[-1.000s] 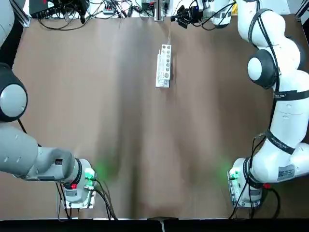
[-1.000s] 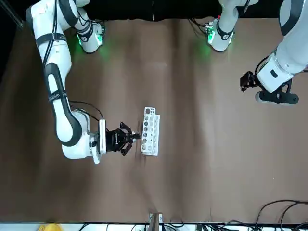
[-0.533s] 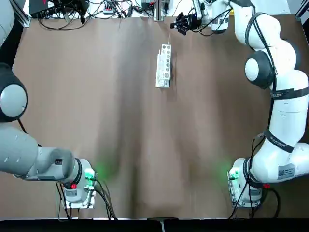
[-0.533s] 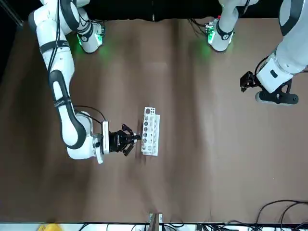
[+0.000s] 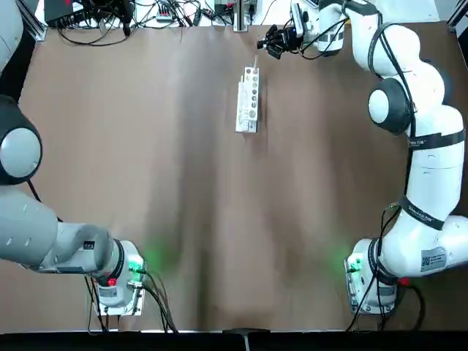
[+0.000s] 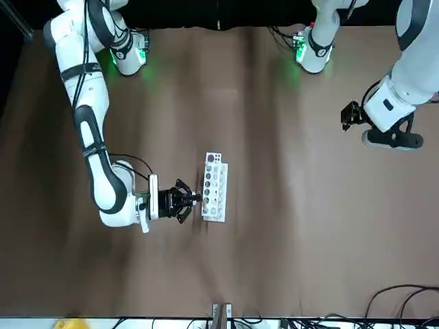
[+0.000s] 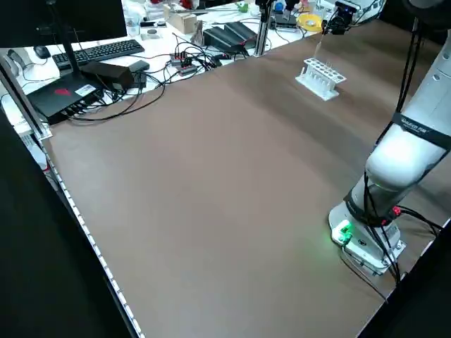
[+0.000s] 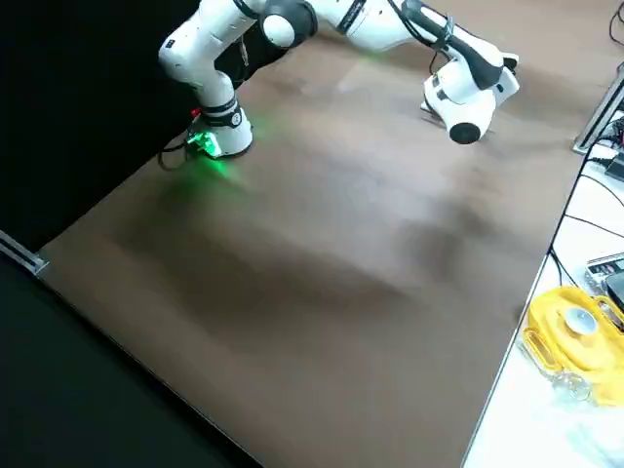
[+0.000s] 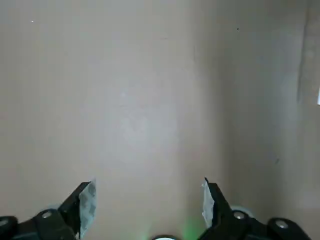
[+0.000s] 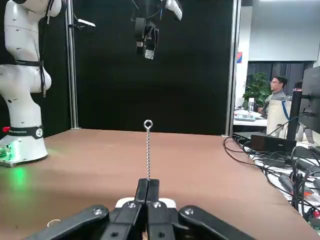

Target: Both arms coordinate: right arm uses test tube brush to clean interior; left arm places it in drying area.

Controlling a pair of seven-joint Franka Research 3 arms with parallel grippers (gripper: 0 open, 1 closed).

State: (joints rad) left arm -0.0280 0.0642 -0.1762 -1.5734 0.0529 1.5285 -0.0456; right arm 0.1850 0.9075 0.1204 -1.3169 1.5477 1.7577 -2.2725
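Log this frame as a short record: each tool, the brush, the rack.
right tool: shut on test tube brush, beside the rack's far end
test tube brush: upright, ring end on top; lower tip hidden
rack: flat on table, far centre
left tool: open, over bare table, away from rack
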